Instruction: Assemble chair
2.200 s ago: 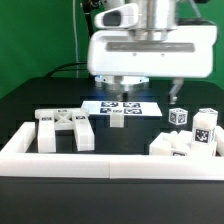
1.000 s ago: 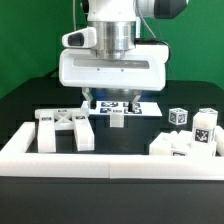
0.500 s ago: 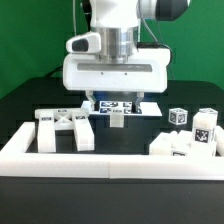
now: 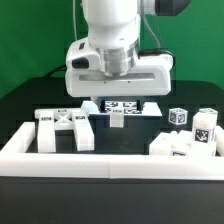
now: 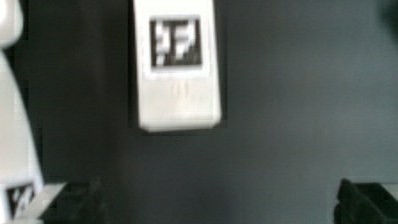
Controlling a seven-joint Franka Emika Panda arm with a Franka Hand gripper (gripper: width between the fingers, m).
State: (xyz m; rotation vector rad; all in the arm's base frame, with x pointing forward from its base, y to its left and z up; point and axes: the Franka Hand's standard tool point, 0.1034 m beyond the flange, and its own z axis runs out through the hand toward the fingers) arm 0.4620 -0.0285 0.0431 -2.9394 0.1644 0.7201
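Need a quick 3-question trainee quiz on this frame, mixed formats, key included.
1. True or false: the gripper holds a chair part.
2. In the exterior view, the X-braced back panel lies at the: A left, B right, C centre.
3. How many tags show on the oblong white part in the wrist view?
Key: 1 false, the jaws stand open and empty; 2 A; 3 one.

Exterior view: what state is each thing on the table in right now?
Gripper: open, holding nothing.
Back panel: lying flat, loose.
Small leg: lying loose, not gripped.
Cube: standing alone, loose.
Cluster of blocks: bunched together; joined or not, cannot tell.
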